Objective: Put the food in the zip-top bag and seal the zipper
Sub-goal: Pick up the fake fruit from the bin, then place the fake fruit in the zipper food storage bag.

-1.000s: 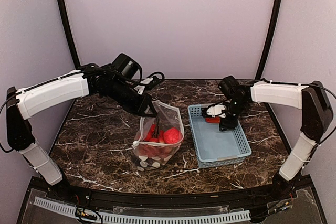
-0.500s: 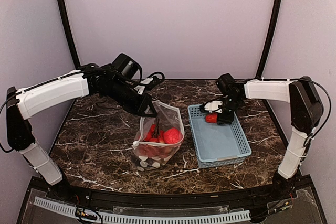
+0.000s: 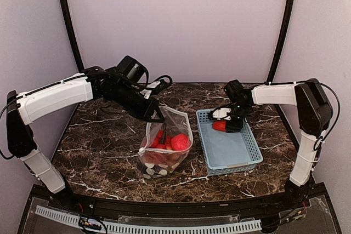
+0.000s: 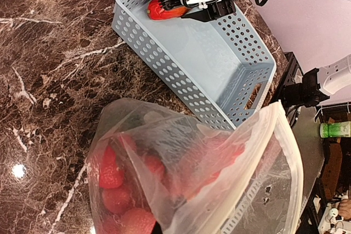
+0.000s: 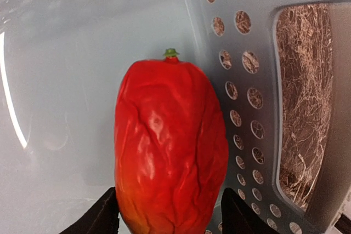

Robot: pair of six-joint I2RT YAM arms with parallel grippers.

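bag holds red fruits; red pepper in basket

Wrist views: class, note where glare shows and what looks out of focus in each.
Left wrist view: a bright glare spot on the marble table; the near zip-top bag looks soft. Right wrist view: a curved light streak on the basket floor; the fingers beside the red pepper are blurred.

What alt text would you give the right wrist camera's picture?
A red toy pepper with a tiny green stem fills the frame, flanked by the right claw, whose dark fingertips show at the bottom. Behind it is a light-blue basket; its handle slot shows the marble table.
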